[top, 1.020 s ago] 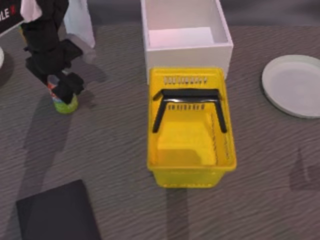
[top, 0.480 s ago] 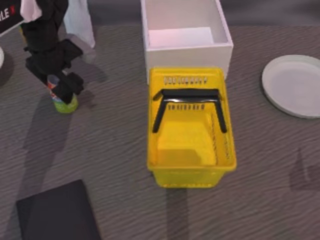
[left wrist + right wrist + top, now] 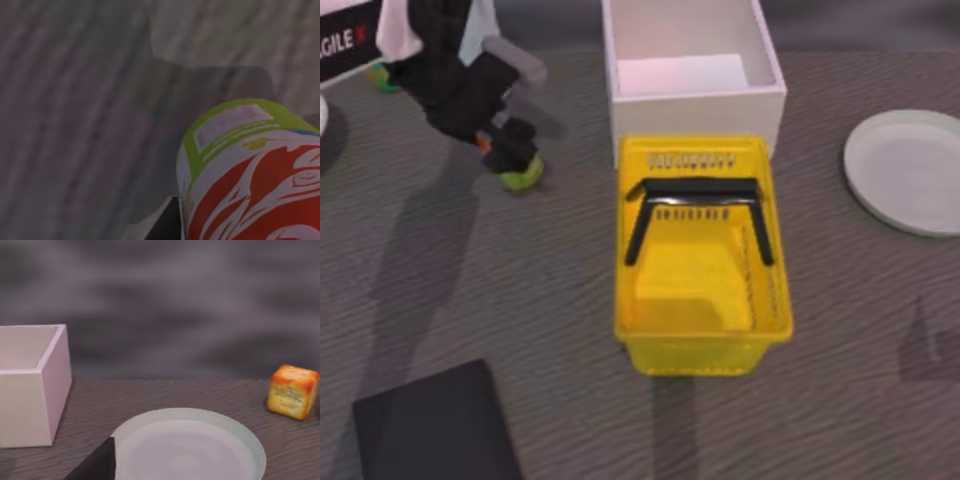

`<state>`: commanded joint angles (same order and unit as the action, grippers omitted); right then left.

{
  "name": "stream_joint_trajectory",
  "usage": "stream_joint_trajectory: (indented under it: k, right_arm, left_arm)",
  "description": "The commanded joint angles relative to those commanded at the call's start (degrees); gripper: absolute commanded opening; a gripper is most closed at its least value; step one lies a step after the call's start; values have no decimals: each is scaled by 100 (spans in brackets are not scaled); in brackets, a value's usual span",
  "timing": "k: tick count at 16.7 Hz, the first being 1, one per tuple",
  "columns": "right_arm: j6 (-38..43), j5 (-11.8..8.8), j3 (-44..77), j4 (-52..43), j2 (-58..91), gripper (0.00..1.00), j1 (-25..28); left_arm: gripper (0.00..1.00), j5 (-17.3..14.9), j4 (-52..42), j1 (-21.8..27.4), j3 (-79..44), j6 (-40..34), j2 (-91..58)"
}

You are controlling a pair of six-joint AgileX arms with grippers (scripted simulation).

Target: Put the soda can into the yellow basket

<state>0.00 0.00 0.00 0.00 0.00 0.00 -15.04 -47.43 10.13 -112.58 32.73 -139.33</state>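
Observation:
My left gripper is shut on the soda can, whose lime-green lower part shows under the black fingers. The can hangs over the table, left of the yellow basket's far left corner and apart from it. In the left wrist view the can fills the lower right of the frame, red and white below green, with one dark finger against its side and its shadow on the table below. The basket stands at the centre, its black handle folded across the opening. My right gripper is outside the top view, parked and open over a white plate.
A white square box stands just behind the basket. A white plate lies at the right, with an orange cube beyond it. A black pad lies at the front left. A white object stands at the back left.
My left gripper has lifted the soda can off the table at the left and carried it right and toward the back, nearer the basket. A green item behind it is now uncovered.

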Motion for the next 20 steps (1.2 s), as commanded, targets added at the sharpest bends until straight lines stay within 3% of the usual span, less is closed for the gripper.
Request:
stream_joint_trajectory:
  k: [13, 17, 20]
  right_arm:
    - [0, 0, 0, 0, 0, 100, 0]
    - [0, 0, 0, 0, 0, 100, 0]
    - [0, 0, 0, 0, 0, 100, 0]
  left_arm:
    - [0, -4649, 7340, 629, 2624, -2418, 1091]
    - [0, -5586, 8616, 745, 3173, -2891, 1449]
    - [0, -5846, 8937, 777, 3330, -3019, 1569]
